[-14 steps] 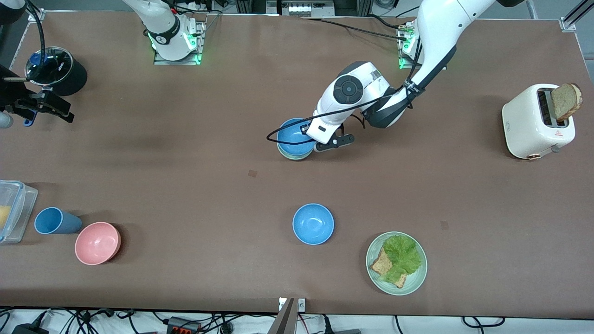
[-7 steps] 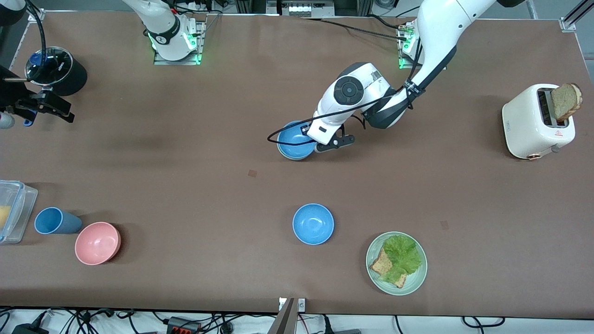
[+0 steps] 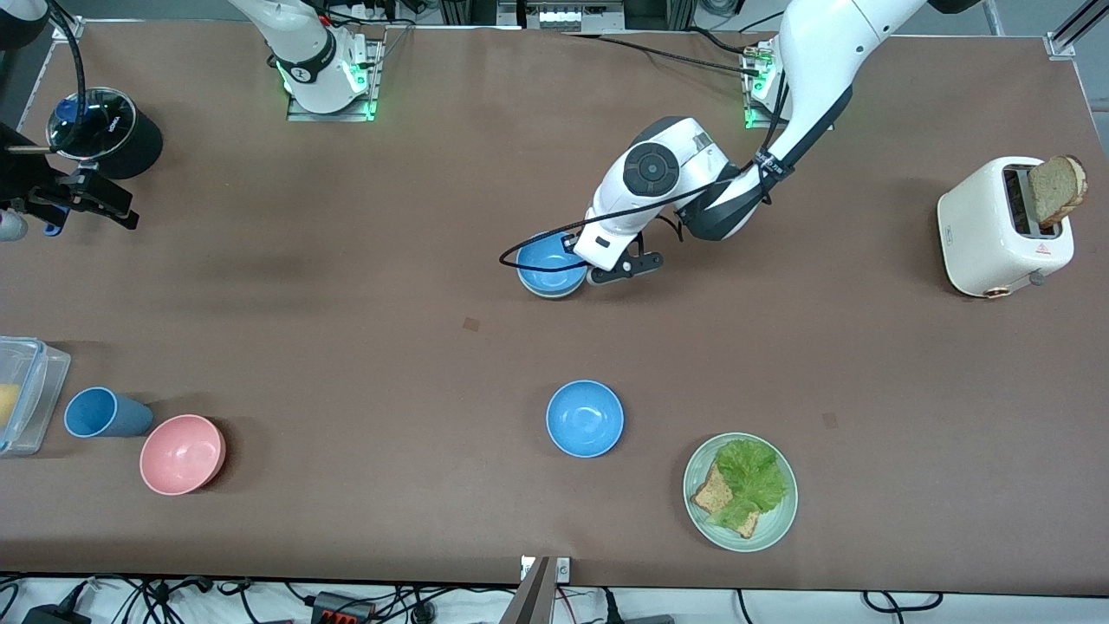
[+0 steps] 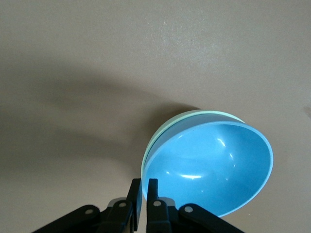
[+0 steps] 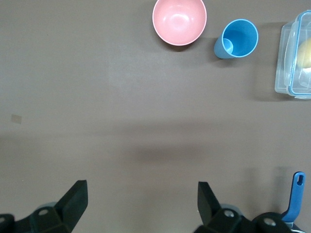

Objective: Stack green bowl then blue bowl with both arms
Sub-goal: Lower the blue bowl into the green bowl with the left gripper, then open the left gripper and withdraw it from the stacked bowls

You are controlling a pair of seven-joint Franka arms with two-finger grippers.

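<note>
Front view
Landmark: the blue bowl (image 3: 551, 265) sits nested in the green bowl (image 3: 554, 294), mid-desk (image 3: 346, 347).
Left tool (image 3: 582, 270): at the stacked pair's rim, on the side toward the left arm's end.
Second blue bowl (image 3: 585, 418): nearer the front camera than the stack, well apart from it.
Plate (image 3: 779, 520): carries lettuce and bread, nearer the camera than the stack, toward the left arm's end.
Right tool (image 3: 52, 195): waits up at the right arm's end of the desk.

Left wrist view
Left tool (image 4: 144, 190): fingers (image 4: 134, 194) pinched together on the blue bowl's (image 4: 214, 170) rim.
Green bowl (image 4: 160, 138): a pale edge showing under the blue one.

Right wrist view
Right tool (image 5: 141, 204): fingers spread wide apart, holding nothing.
Below it: pink bowl (image 5: 179, 21), blue cup (image 5: 237, 39), clear box (image 5: 294, 56).
</note>
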